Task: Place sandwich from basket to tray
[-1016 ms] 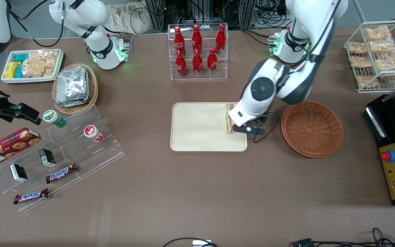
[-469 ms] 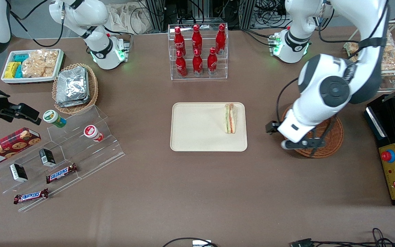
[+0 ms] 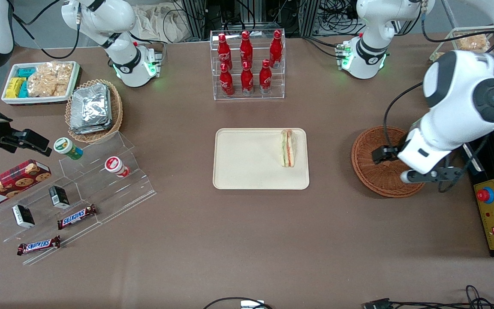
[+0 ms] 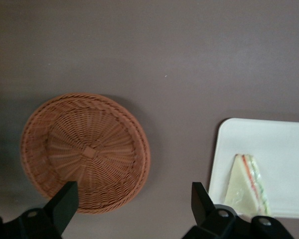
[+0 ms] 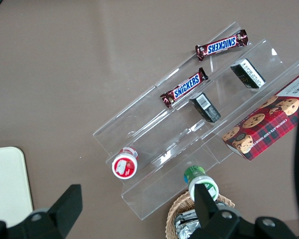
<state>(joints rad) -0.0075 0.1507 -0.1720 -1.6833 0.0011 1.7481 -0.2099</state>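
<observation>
A: How are the jaws (image 4: 132,201) held?
B: Spread wide, with nothing gripped, above the basket (image 3: 384,163).
A: And the sandwich (image 3: 288,148)?
B: It is laid on the tray (image 3: 247,171), near its rim.
A: Any risk?
B: Little; the basket could be clipped if the raised, bent arm were lowered.

Bare table between tray (image 3: 251,171) and basket (image 3: 375,171)

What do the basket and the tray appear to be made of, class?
Basket: woven wicker, reddish-brown, matte; the strand weave shows. Tray: probably plastic, smooth cream, with a low moulded rim and rounded corners. The open claw hangs over the basket's edge, holding nothing.
</observation>
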